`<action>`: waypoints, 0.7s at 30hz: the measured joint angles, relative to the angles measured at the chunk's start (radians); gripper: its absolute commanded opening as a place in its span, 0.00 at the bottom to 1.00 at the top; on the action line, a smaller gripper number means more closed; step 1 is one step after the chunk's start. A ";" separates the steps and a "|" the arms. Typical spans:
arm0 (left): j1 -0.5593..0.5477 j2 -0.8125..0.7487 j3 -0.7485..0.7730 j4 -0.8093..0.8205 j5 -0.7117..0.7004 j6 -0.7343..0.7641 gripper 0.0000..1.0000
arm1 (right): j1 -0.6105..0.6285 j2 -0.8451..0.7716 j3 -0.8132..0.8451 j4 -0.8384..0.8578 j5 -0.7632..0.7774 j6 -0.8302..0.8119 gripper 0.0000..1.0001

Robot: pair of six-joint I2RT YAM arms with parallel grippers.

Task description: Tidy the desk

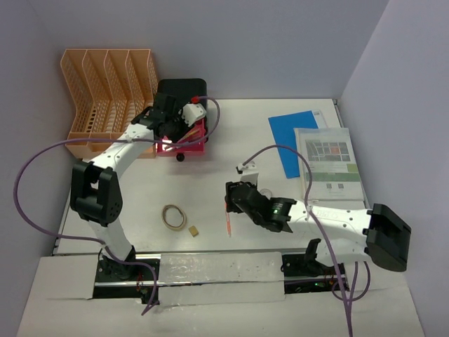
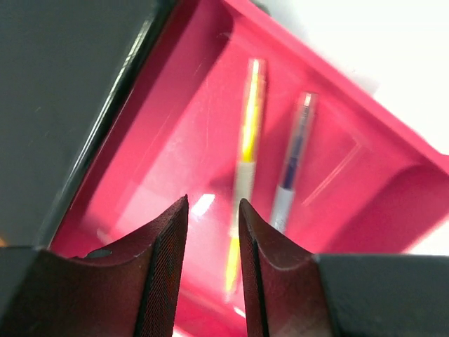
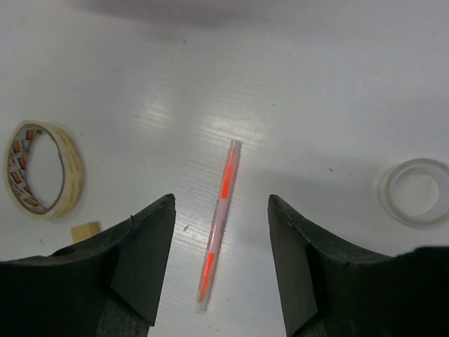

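The wide-open, empty right gripper (image 3: 221, 210) hovers over a thin clear orange-cored plastic pen (image 3: 226, 179), probably light, stiff and slippery and best pinched mid-length, on the large flat white desk (image 3: 337, 84), while the barely open, empty left gripper (image 2: 212, 210) hangs above a pink plastic drawer (image 2: 175, 133).

the white tabletop (image 3: 316, 105) is looking smooth and faintly ribbed, giving off a soft sheen. the pink drawer (image 2: 189, 140) is shining as glossy plastic, mirroring a bright glare. the left fingers (image 2: 165, 274) are showing a finely woven, matt dark texture, while the right fingers (image 3: 140, 260) are looking like plain matt black plastic. the orange pen (image 3: 221, 217) is showing a clear plastic barrel, and the tape roll (image 3: 42, 168) is glinting translucent yellow.
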 measured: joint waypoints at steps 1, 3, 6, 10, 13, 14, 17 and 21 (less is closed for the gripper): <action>0.000 -0.014 0.001 -0.012 0.005 -0.014 0.42 | 0.000 0.028 0.019 -0.019 -0.015 0.014 0.63; -0.001 -0.053 0.001 -0.040 0.016 -0.038 0.42 | 0.001 0.085 0.055 -0.049 -0.039 0.037 0.63; -0.001 -0.128 0.001 -0.065 0.032 -0.068 0.42 | 0.005 0.178 0.109 -0.119 -0.054 0.078 0.62; -0.002 -0.224 0.024 -0.108 0.041 -0.109 0.42 | 0.006 0.356 0.224 -0.231 -0.068 0.121 0.62; -0.003 -0.287 0.036 -0.122 0.037 -0.135 0.47 | 0.006 0.480 0.307 -0.302 -0.067 0.146 0.61; -0.003 -0.312 0.026 -0.122 0.032 -0.141 0.48 | 0.005 0.511 0.320 -0.315 -0.070 0.152 0.58; 0.002 -0.409 -0.066 -0.089 -0.004 -0.153 0.49 | 0.002 0.553 0.351 -0.336 -0.084 0.171 0.30; 0.059 -0.517 -0.206 -0.092 -0.017 -0.161 0.49 | 0.000 0.574 0.373 -0.329 -0.109 0.177 0.02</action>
